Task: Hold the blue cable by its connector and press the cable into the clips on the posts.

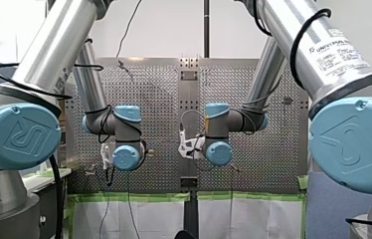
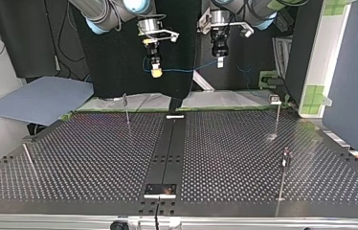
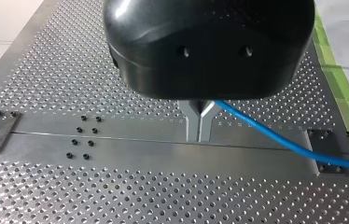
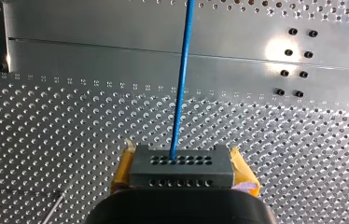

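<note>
The blue cable (image 2: 182, 70) hangs in a shallow sag between my two grippers, high above the far edge of the table in the top view. My right gripper (image 4: 182, 168) has its yellow pads (image 4: 122, 170) shut on the dark grey connector (image 4: 180, 173), and the cable (image 4: 180, 93) runs straight out ahead of it. My left gripper (image 3: 199, 135) has its metal fingers shut on the cable (image 3: 275, 138), which trails off to one side. In the top view my right gripper (image 2: 156, 72) is left of my left gripper (image 2: 219, 61). Thin posts (image 2: 127, 109) (image 2: 276, 117) (image 2: 284, 172) stand on the table below.
The perforated table (image 2: 95, 158) has a dark centre strip (image 2: 170, 143) with a small plate (image 2: 160, 189) at its near end. A slanted rod (image 2: 29, 160) stands at the top view's left. A blue sheet (image 2: 38, 98) lies beyond the table's far left corner.
</note>
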Motion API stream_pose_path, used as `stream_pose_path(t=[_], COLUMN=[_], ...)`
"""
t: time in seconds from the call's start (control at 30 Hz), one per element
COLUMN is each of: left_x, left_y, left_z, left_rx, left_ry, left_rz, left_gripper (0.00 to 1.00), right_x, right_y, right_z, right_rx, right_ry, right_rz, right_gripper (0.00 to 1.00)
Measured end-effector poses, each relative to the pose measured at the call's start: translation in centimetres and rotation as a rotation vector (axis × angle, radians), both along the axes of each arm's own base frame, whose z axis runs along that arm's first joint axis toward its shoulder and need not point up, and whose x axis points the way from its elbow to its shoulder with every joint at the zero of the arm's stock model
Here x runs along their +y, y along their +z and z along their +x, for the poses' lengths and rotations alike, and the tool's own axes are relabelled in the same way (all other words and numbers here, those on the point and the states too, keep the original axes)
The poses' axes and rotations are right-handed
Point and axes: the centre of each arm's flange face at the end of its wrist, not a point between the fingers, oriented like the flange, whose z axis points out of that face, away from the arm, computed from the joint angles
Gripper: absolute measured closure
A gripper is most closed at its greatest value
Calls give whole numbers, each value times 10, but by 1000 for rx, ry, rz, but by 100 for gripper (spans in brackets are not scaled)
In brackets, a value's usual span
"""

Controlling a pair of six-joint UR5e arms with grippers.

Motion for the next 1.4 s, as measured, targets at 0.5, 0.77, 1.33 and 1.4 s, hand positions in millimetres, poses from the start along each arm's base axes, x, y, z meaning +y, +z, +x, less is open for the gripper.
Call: stream_pose_path(t=[0.5, 0.77, 1.33, 1.4], left_x=[0, 1, 2, 2], left_y=[0, -22, -35, -35], left_z=[0, -9, -13, -13], left_rx=[1, 60, 89, 89], left_ry=[0, -12, -12, -12], left_rz=[1, 42, 59, 59], left_gripper=[98, 98, 98, 98], right_x=[0, 0, 0, 2], right_y=[0, 0, 0, -3], right_z=[0, 0, 0, 3], right_rx=[0, 0, 0, 2], right_ry=[0, -2, -2, -2], right_rz=[0, 0, 1, 7], right_gripper=[100, 100, 100, 100])
